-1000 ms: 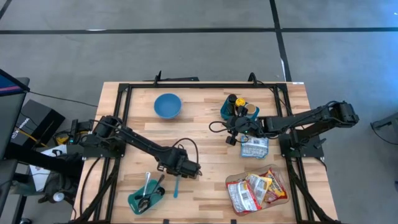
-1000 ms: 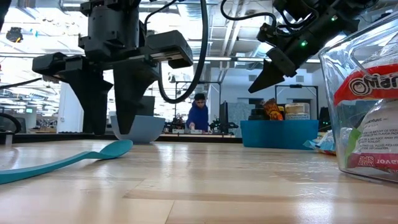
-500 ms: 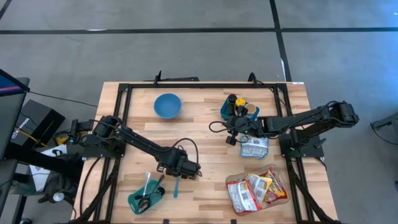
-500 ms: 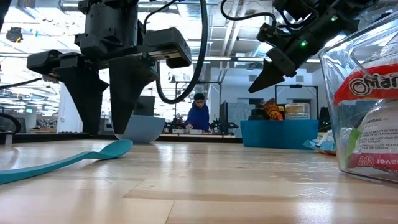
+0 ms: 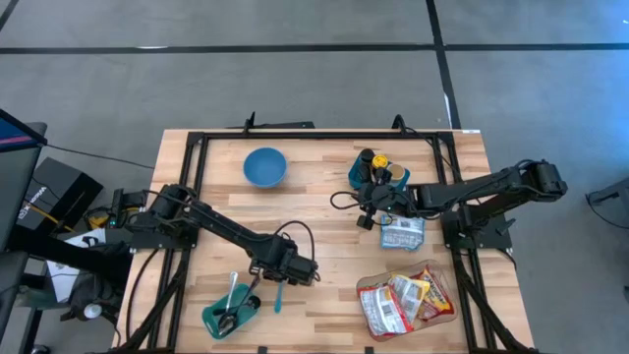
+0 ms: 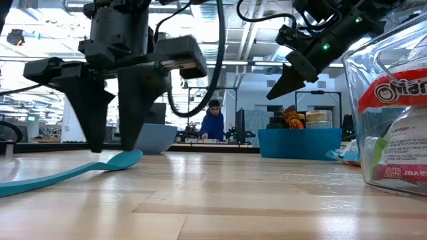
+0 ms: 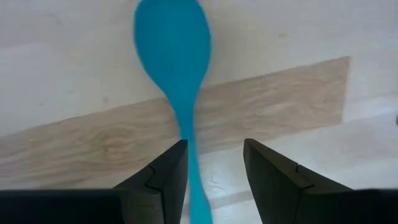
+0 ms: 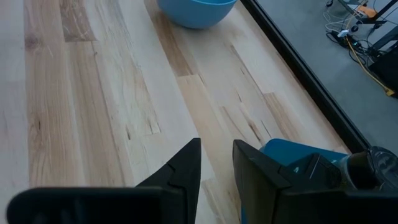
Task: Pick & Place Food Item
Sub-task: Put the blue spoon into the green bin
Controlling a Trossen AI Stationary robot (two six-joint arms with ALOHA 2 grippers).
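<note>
A teal spoon (image 5: 277,293) lies flat on the table, its bowl (image 7: 173,50) toward the far side. My left gripper (image 7: 214,158) points down over it, open. One finger stands on each side of the handle (image 7: 193,180), which runs close to one finger. My right gripper (image 5: 366,220) hangs in the air beside the teal bin (image 5: 379,175), open by a narrow gap (image 8: 216,155) with nothing in it. A white food packet (image 5: 401,233) lies on the table just near of it. A clear tub (image 5: 408,300) at the near right holds several food packets.
A blue bowl (image 5: 264,166) stands at the far left of the table. A teal holder (image 5: 230,315) with utensils sits at the near left, next to the spoon. The teal bin holds bottles. Bare wood lies in the middle of the table. A person shows far off in the room (image 6: 213,121).
</note>
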